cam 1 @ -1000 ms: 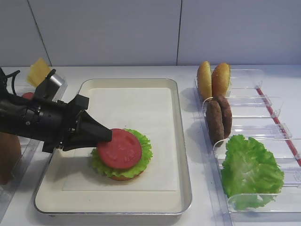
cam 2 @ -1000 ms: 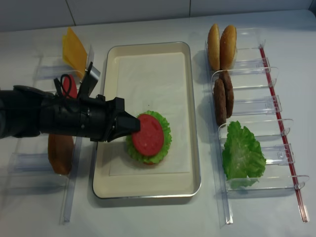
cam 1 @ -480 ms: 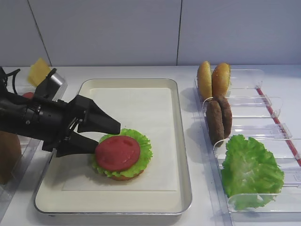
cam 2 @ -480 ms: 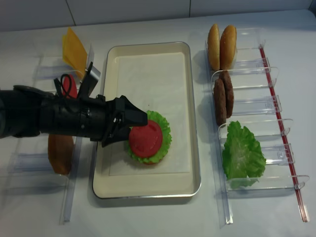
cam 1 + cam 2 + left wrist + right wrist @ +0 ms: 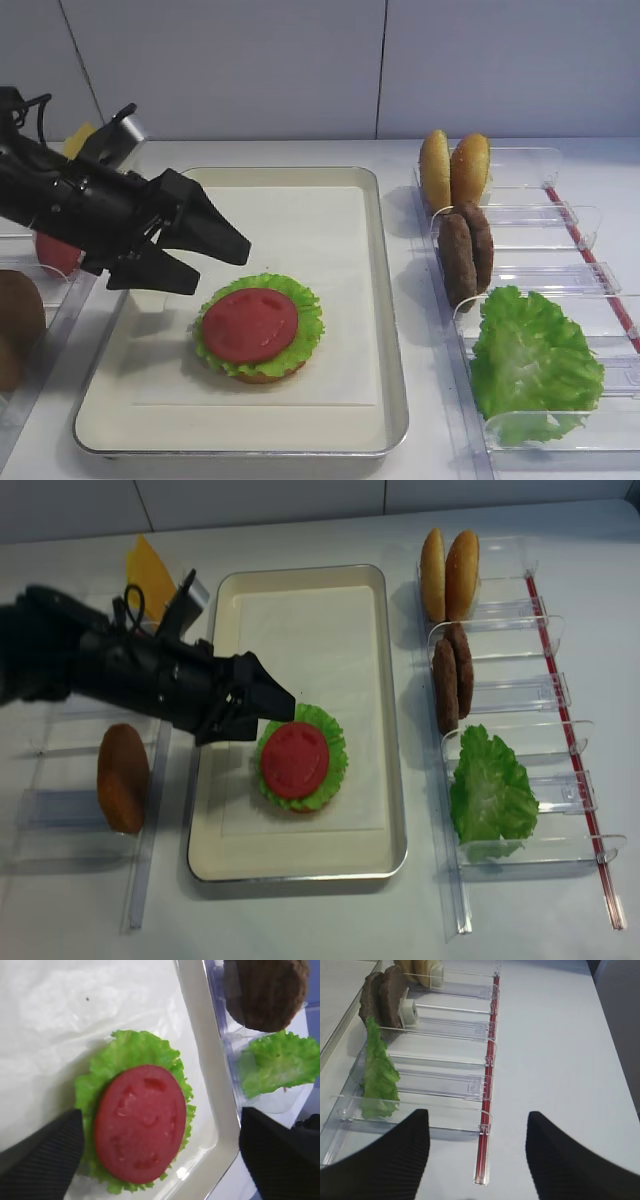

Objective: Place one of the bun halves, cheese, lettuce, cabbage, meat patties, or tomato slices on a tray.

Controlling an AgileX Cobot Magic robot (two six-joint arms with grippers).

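Tomato slice (image 5: 250, 324) lies flat on the lettuce (image 5: 300, 318) and bottom bun at lower centre of the tray (image 5: 385, 300), and the left gripper (image 5: 218, 265) hangs just up and left of it, jaws spread wide and holding nothing. The step in hand looks like clearing away after the drop: best done by lifting straight up and back to the left so neither finger clips the frilled leaf or drags the slice off centre. At the right of the frame, clear bins hold two bun halves (image 5: 455, 168), meat patties (image 5: 466, 252) and a spare lettuce leaf (image 5: 530, 362); cheese (image 5: 146, 575) stands at upper left. The right gripper (image 5: 477, 1160) waits open over its bins. White table (image 5: 600, 155), pale panelled wall behind.
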